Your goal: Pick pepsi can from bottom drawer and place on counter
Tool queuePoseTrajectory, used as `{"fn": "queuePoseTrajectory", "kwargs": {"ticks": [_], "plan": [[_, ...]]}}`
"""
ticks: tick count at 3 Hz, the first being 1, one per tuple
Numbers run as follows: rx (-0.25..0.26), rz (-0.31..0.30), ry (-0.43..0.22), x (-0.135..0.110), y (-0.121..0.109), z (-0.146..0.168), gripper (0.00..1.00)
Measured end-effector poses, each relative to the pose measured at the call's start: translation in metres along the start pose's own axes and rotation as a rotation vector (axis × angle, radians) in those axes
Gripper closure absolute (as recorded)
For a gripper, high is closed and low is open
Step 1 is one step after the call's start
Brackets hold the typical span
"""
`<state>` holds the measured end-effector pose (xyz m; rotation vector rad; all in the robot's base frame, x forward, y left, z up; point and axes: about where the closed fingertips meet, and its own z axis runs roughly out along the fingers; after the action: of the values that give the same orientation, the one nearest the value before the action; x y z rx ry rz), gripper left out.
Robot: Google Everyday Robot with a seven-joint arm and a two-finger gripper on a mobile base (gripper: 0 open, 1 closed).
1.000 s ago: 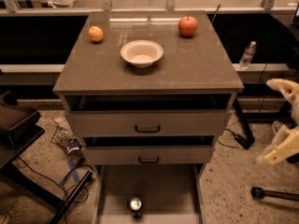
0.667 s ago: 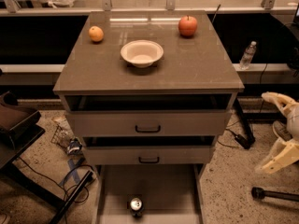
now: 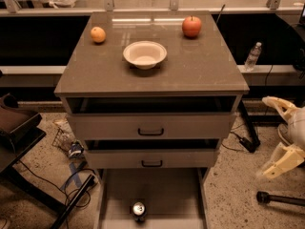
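The pepsi can (image 3: pixel 138 211) stands upright in the open bottom drawer (image 3: pixel 167 202), near its front, with its shiny silver top showing. The grey-brown counter (image 3: pixel 190 70) is the cabinet top above the drawers. My gripper (image 3: pixel 277 136) is at the right edge of the view, beside the cabinet at the level of the upper drawers and well away from the can. Its two cream fingers (image 3: pixel 281 162) are spread apart and hold nothing.
On the counter sit a white bowl (image 3: pixel 145 54), an orange (image 3: pixel 98 34) and a red apple (image 3: pixel 191 26). Two upper drawers with black handles (image 3: pixel 151 132) are slightly open. A clear plastic bottle (image 3: pixel 253 56) stands on a ledge at the right. Cables and clutter (image 3: pixel 71 147) lie on the floor at the left.
My gripper has shifted slightly down and left at the right edge. The can and the drawers have not moved.
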<state>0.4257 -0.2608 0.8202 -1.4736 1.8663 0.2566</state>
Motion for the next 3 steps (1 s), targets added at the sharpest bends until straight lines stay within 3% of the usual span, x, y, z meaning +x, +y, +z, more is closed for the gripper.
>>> {"fn": "queuePoseTrajectory", "kwargs": {"ticks": [2, 3], "plan": [[-0.021, 0.046, -0.227, 0.071, 0.034, 0.116, 0.0], [-0.011, 0.028, -0.335, 0.108, 0.045, 0.17, 0.0]]}}
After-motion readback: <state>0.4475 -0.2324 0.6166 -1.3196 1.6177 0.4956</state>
